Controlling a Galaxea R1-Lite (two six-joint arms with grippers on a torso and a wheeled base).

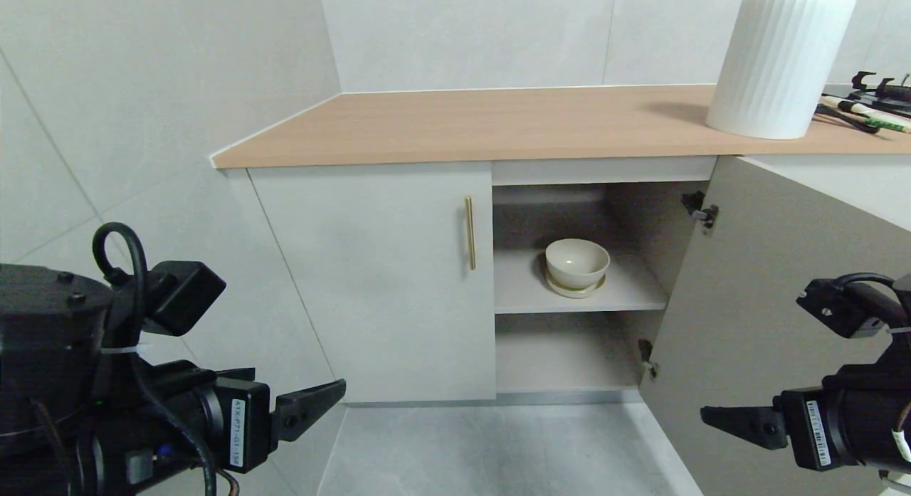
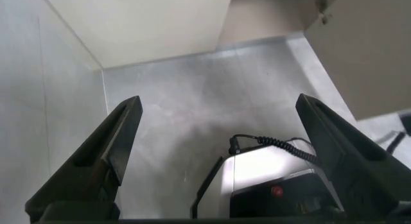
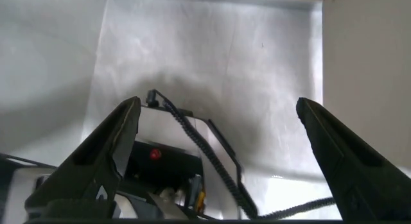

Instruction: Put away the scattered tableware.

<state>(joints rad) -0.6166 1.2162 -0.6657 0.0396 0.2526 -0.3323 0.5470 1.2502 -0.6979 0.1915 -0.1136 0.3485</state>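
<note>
A cream bowl (image 1: 577,261) rests on a small plate (image 1: 574,289) on the upper shelf (image 1: 630,289) inside the open cabinet. My left gripper (image 1: 320,403) hangs low at the left, well short of the cabinet, above the grey floor; in the left wrist view it (image 2: 218,102) is open with nothing between its fingers. My right gripper (image 1: 726,419) sits low at the right, just in front of the open cabinet door (image 1: 754,304). Seen from the right wrist, the gripper (image 3: 218,103) is open and holds nothing.
The cabinet's left door (image 1: 377,282) is closed, with a gold handle (image 1: 470,233). On the wooden countertop (image 1: 462,126) stands a white ribbed cylinder (image 1: 779,65), with utensils (image 1: 865,112) beside it at the far right. The lower shelf (image 1: 562,357) is bare. A tiled wall bounds the left.
</note>
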